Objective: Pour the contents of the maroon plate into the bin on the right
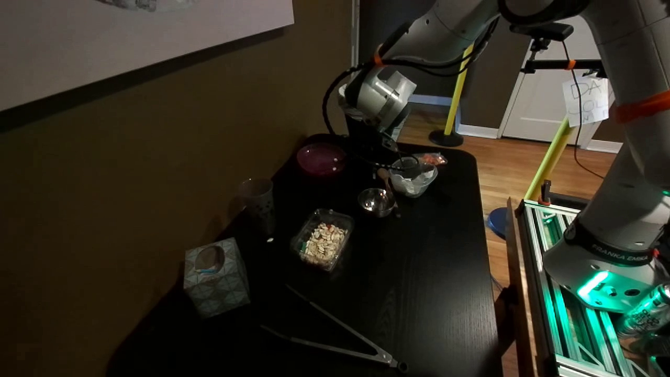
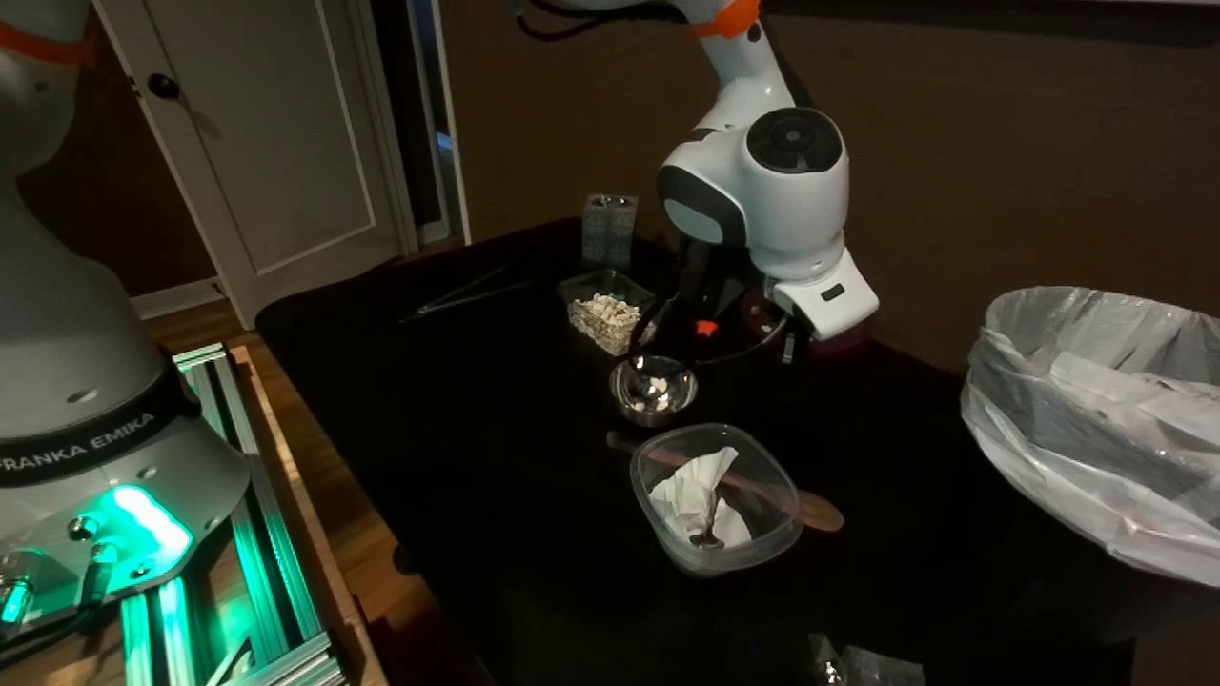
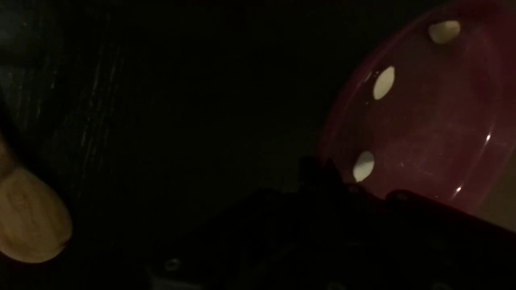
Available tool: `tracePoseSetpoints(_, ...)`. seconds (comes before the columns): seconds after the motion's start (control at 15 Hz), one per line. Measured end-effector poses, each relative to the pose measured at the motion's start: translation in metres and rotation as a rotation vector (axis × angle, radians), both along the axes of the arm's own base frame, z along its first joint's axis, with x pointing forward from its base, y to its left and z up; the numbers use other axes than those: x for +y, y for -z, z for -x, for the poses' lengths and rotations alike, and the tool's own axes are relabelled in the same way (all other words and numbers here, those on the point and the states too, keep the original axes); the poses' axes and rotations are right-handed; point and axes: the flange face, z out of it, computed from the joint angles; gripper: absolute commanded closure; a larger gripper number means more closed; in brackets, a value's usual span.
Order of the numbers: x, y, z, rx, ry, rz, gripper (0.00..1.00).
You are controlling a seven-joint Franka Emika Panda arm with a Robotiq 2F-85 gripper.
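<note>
The maroon plate (image 1: 320, 158) is near the table's far end by the wall in an exterior view. In an exterior view it is mostly hidden behind the arm's wrist (image 2: 841, 341). In the wrist view the plate (image 3: 435, 117) fills the right side, with a few pale seeds (image 3: 383, 83) inside. My gripper (image 3: 319, 167) is very dark; its fingertips are close together with the plate's rim between them. I cannot tell if the plate is lifted or tilted. The bin (image 2: 1039, 467), with a whitish liner, stands beyond the table's end, and partly behind the wrist in an exterior view (image 1: 349, 109).
A clear container of seeds (image 1: 324, 246), a metal bowl (image 2: 653, 391), a plastic tub with tissue (image 2: 715, 505) and a wooden spoon (image 2: 818, 512) are on the table. A cup (image 1: 257, 201) and patterned box (image 1: 216, 277) stand along the wall. Tongs (image 1: 340, 348) lie at the near end.
</note>
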Motion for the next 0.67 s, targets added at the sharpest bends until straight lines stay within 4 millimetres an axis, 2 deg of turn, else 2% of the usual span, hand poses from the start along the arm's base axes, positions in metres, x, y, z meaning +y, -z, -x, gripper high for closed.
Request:
tracePoseSetpoints(0.33,0.026,0.019,-0.011,0.074,-0.073,0.073,0.96)
tracePoseSetpoints(0.67,0.027,0.019,-0.012,0.074,-0.079,0.076,0.99)
